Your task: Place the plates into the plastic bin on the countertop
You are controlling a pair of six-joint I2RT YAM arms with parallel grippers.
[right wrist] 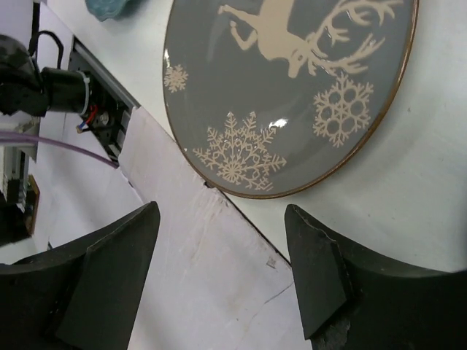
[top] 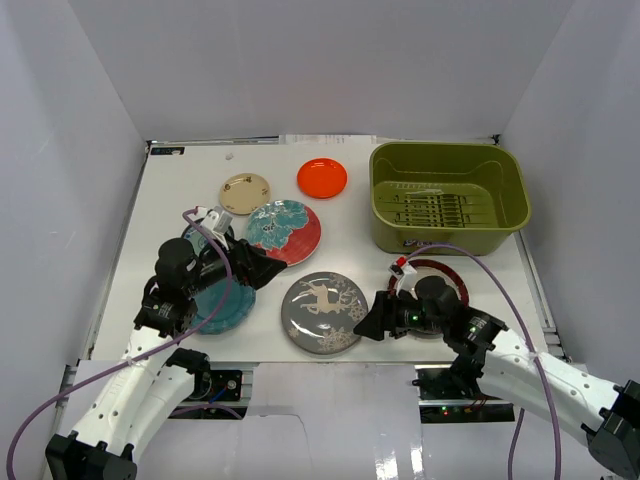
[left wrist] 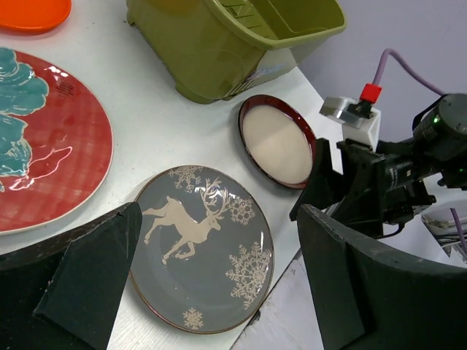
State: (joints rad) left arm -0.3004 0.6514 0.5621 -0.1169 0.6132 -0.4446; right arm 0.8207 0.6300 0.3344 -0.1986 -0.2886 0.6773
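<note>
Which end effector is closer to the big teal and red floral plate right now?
Left. The left end effector hovers at the near edge of the round teal-and-red floral plate; the right end effector is farther off, beyond the grey deer plate, by its right rim.

A robotics lab cell: two robot arms [top: 150, 390] bolted to a white countertop [top: 350, 225] enclosed by plain white walls [top: 300, 60].

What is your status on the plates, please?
Open and empty: left gripper, right gripper. Right one facing deer plate near edge. Bin empty. Nothing in the way.
</note>
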